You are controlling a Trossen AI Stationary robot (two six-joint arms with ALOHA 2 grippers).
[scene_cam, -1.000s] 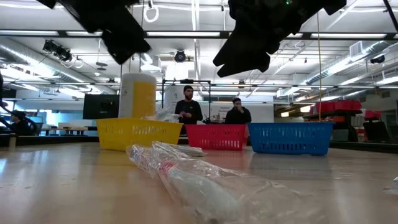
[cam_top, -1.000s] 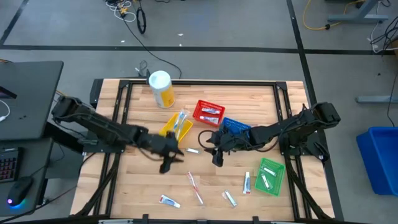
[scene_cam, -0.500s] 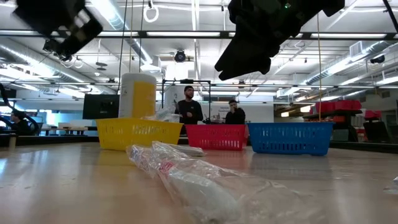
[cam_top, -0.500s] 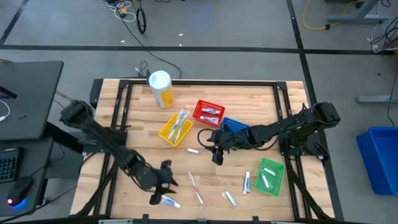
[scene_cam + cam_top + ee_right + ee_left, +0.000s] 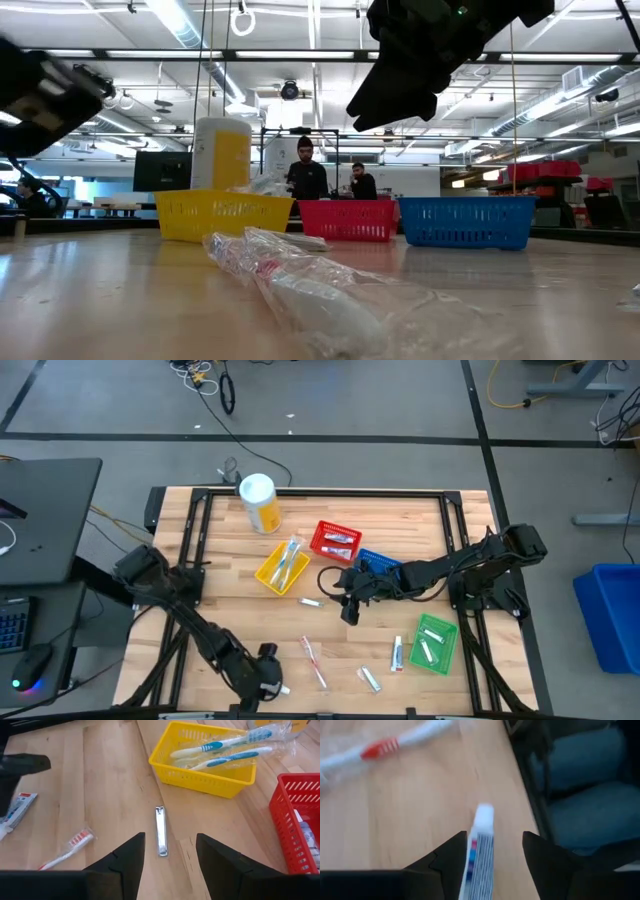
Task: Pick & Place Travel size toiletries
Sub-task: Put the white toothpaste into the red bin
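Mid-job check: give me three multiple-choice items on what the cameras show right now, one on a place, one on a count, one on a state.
1. Where does the nail clipper lie?
A. on the bare table, apart from the yellow basket
B. inside the red basket
C. inside the green basket

2. How many wrapped toothbrushes lie in the yellow basket?
A. none
B. two
C. five

3. How does the left hand stand?
A. shut on a toothbrush
B. open, with a small tube between its fingers
C. open over the blue basket

Answers:
1 A: the right wrist view shows it on the wood, clear of the basket.
2 B: two blue-and-white brushes show there in the right wrist view.
3 B: the left wrist view shows a finger on each side of the tube, not touching it.
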